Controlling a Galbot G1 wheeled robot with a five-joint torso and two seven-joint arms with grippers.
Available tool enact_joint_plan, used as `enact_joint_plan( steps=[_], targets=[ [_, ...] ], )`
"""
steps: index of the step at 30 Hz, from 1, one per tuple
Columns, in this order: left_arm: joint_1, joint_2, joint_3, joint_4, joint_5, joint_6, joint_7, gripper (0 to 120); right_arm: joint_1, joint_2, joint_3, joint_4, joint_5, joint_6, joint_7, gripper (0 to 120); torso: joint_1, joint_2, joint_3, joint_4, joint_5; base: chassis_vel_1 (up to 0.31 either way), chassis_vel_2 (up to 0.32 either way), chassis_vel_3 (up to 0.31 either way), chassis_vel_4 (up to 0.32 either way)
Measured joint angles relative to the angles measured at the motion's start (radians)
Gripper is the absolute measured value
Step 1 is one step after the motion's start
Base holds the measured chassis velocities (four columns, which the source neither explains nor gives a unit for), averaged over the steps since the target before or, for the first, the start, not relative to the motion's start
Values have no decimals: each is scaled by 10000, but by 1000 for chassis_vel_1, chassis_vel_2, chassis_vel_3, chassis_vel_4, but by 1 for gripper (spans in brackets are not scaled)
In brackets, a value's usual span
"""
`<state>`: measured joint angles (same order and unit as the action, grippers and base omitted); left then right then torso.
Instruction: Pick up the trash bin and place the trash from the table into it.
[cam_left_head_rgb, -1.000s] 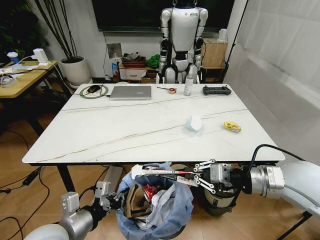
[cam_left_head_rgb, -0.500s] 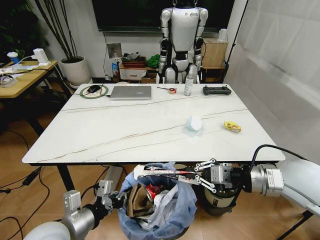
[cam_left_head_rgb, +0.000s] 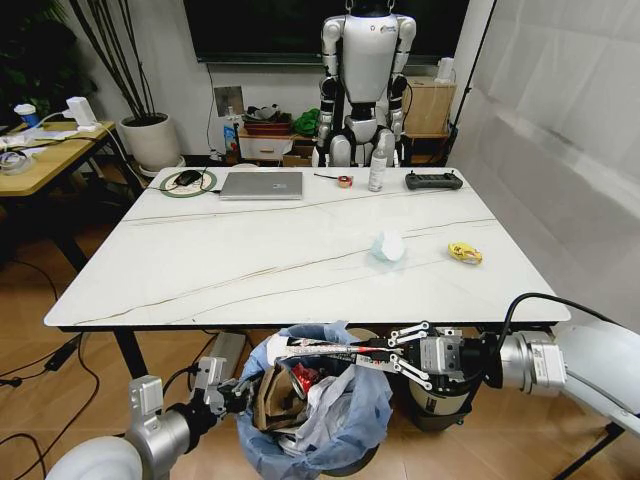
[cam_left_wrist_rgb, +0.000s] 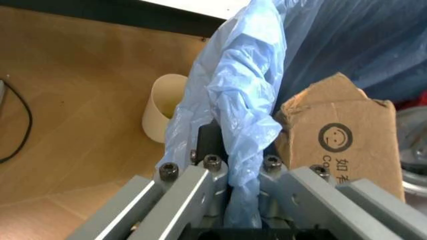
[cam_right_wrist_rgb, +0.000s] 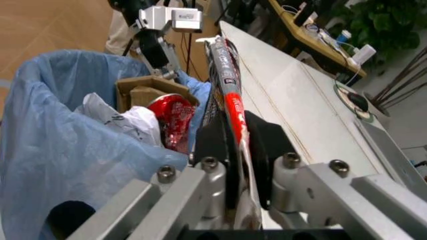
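trash bin (cam_left_head_rgb: 315, 415) with light-blue bag hangs in the air just below the near edge of the table (cam_left_head_rgb: 200, 270), holding a torn cardboard box (cam_left_wrist_rgb: 347, 140), white tissue and a crushed red can (cam_right_wrist_rgb: 170, 120). left gripper (cam_left_head_rgb: 228, 396) is clenched on the bag's rim at the bin's left side. right gripper (cam_left_head_rgb: 400, 356) grasps a long red-and-white packet (cam_left_head_rgb: 325, 350) lying level over the bin's mouth. crumpled tissue (cam_left_head_rgb: 388, 246) and yellow peel (cam_left_head_rgb: 464, 253) lie on the table's right half, well apart.
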<state>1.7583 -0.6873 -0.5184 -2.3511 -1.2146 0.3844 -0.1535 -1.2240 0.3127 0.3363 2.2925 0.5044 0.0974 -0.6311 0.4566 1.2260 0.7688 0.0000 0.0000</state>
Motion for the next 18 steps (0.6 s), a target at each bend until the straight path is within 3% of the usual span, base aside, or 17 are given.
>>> enact_joint_plan(
  steps=[9, 14, 16, 17, 18],
  targets=[
    [43, -46, -15, -60, 3, 0, 0, 0, -12, 1, 1, 7, 1, -31, -70, 39, 0, 0, 0, 0, 0, 0, 0, 0, 0],
    [20, -81, -1, -60, 13, 5, -23, 0, -30, -21, 23, -13, 13, -30, -119, 63, 0, 0, 0, 0, -1, 0, 0, 0, 0],
    [21, -79, -5, -59, 13, 9, -29, 0, -32, -9, 18, -20, 19, -30, -120, 63, 0, 0, 0, 0, 0, 0, 0, 0, 0],
    [24, -77, -12, -57, 13, 15, -36, 0, -33, -2, 7, -25, 27, -31, -120, 72, 0, 0, 0, 0, 0, 0, 0, 0, 0],
    [25, -77, -15, -56, 14, 18, -41, 0, -33, -1, 5, -26, 31, -30, -121, 73, 0, 0, 0, 0, 0, 0, 0, 0, 0]
  ],
)
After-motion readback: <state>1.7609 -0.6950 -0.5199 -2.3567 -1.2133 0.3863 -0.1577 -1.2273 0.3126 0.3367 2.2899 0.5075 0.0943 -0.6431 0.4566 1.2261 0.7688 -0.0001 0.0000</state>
